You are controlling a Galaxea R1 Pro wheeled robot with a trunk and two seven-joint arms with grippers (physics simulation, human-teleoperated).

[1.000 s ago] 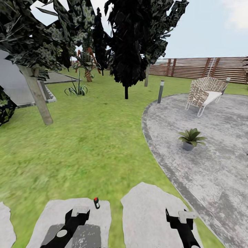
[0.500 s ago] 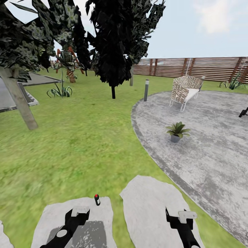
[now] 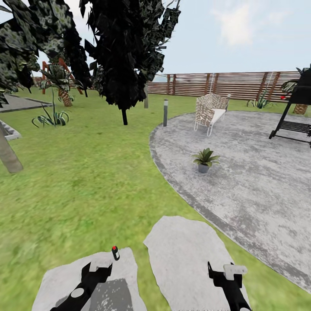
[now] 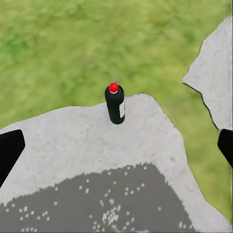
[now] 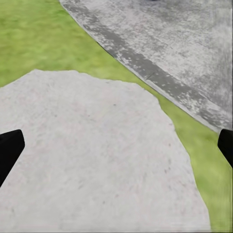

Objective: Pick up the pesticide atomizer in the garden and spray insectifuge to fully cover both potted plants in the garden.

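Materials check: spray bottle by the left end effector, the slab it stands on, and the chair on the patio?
Pesticide atomizer: looks like dark glossy plastic, going by its smooth body, white label and red cap; painted metal is possible. Stepping stone: pale matte stone or concrete, with a grainy speckled surface. Chair: apparently woven wicker on a thin white frame, with a crisscross pattern showing; too small to confirm.
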